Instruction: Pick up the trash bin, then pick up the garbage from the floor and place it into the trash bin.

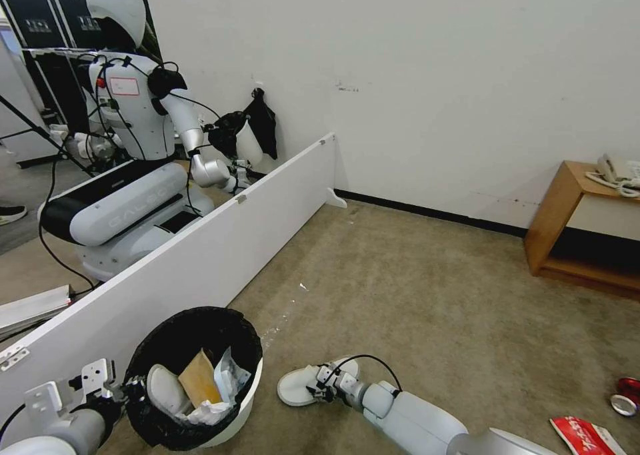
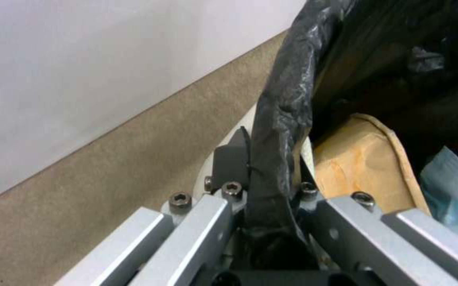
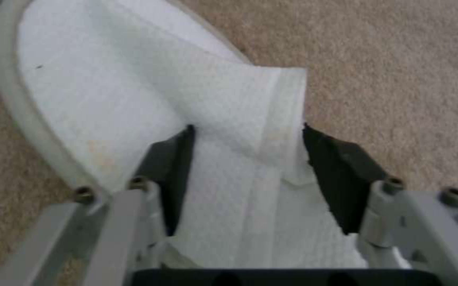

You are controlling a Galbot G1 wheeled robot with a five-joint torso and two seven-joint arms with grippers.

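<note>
Two end effectors busy: left end effector (image 1: 123, 387) clamps trash bin (image 1: 200, 382) rim, lower left; right end effector (image 3: 247, 159), jaws apart w/ slipper (image 3: 133, 107) strap between, may slip off.

Hidden under the right gripper (image 1: 319, 385): the middle of the white slipper (image 1: 300, 383). In view beside the cardboard scrap (image 1: 199, 377), beyond the left gripper (image 1: 127, 388) fingers: much of the second slipper (image 1: 165, 388) in the trash bin (image 1: 200, 375). Cut off at the picture's edge, well apart from the right fingers: red can (image 1: 627, 395), red snack packet (image 1: 587, 436).
</note>
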